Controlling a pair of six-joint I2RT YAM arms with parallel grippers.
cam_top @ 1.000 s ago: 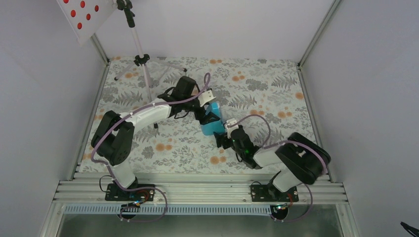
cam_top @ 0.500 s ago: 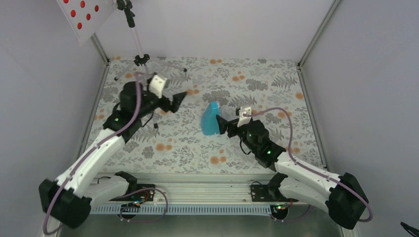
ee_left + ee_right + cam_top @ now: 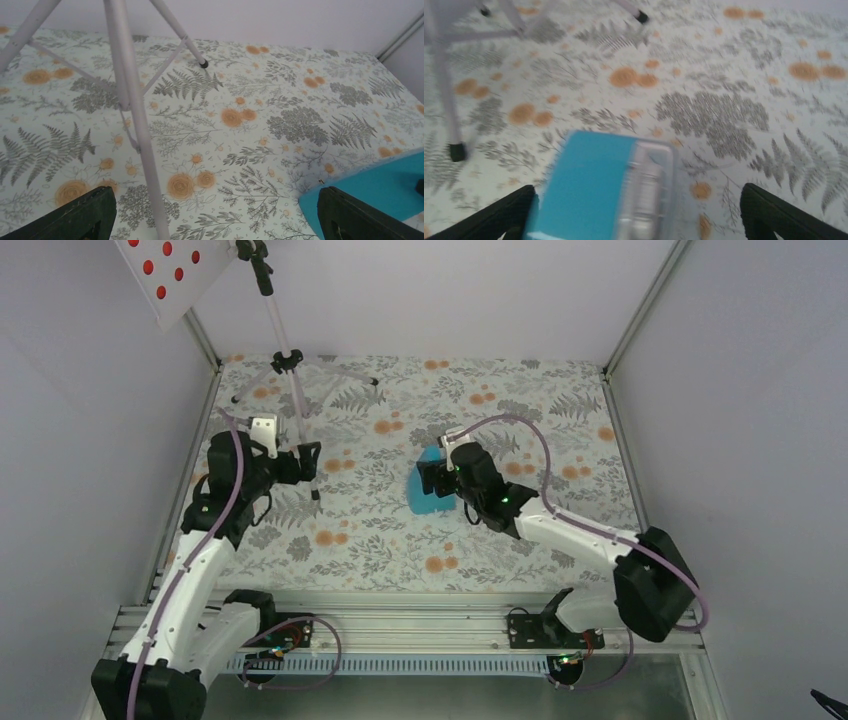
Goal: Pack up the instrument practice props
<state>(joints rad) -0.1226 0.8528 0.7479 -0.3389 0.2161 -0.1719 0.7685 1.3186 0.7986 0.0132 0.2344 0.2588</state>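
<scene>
Right gripper (image 3: 430,480): spread wide over turquoise metronome (image 3: 421,500) lying on floral tabletop (image 3: 560,440), likely lining up a grasp | Left gripper (image 3: 308,458): spread, empty, beside upright music stand (image 3: 297,415) pole.

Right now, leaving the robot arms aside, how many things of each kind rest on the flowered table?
Music stand: 1
Metronome: 1
Total: 2
</scene>
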